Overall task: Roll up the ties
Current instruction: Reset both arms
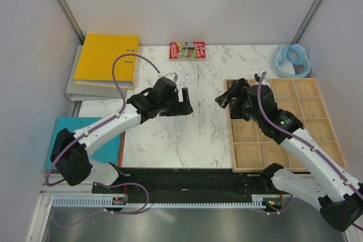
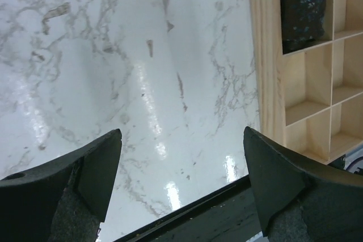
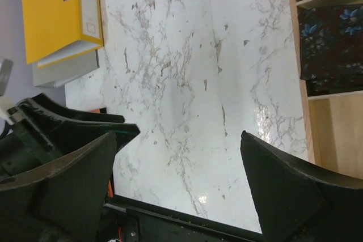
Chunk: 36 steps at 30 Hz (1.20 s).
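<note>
Sitting coiled in a wooden grid tray (image 2: 264, 55), tie (image 2: 304, 12) shows dark fabric, blue floral specks. Left gripper (image 1: 184, 101) and right gripper (image 1: 224, 98) gape wide, empty, over veined marble table (image 2: 113, 55).

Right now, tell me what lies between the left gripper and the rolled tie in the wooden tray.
In the left wrist view, only bare marble tabletop and the tray's wooden side wall separate the left gripper from the rolled tie.
</note>
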### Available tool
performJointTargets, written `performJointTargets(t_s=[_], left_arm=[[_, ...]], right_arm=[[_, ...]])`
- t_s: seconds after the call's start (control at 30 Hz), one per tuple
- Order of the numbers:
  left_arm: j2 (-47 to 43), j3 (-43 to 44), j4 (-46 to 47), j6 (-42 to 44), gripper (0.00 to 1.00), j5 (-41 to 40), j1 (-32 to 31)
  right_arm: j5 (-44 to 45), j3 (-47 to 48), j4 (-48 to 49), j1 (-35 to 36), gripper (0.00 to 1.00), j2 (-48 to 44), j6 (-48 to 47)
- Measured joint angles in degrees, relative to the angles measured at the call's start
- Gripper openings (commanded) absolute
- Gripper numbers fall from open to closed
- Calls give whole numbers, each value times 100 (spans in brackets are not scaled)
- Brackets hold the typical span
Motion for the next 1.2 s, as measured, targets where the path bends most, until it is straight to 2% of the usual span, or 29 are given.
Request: performJointTargets(t_s=[0.27, 0.6, 0.83, 1.2], left_arm=[[-1565, -1119, -249, 302, 93, 66, 1029], [-2559, -1753, -595, 846, 93, 79, 1692], [-2896, -1814, -883, 1156, 94, -76, 1834], [-3438, -2006, -1034, 1283, 95, -260, 1834]], right_arm=[[-509, -149, 540, 221, 98, 866, 9], [-289, -2, 1073, 1539, 98, 1851, 13], [63, -107, 1401, 2190, 98, 1965, 15], [428, -629, 1458, 2277, 98, 1825, 15]])
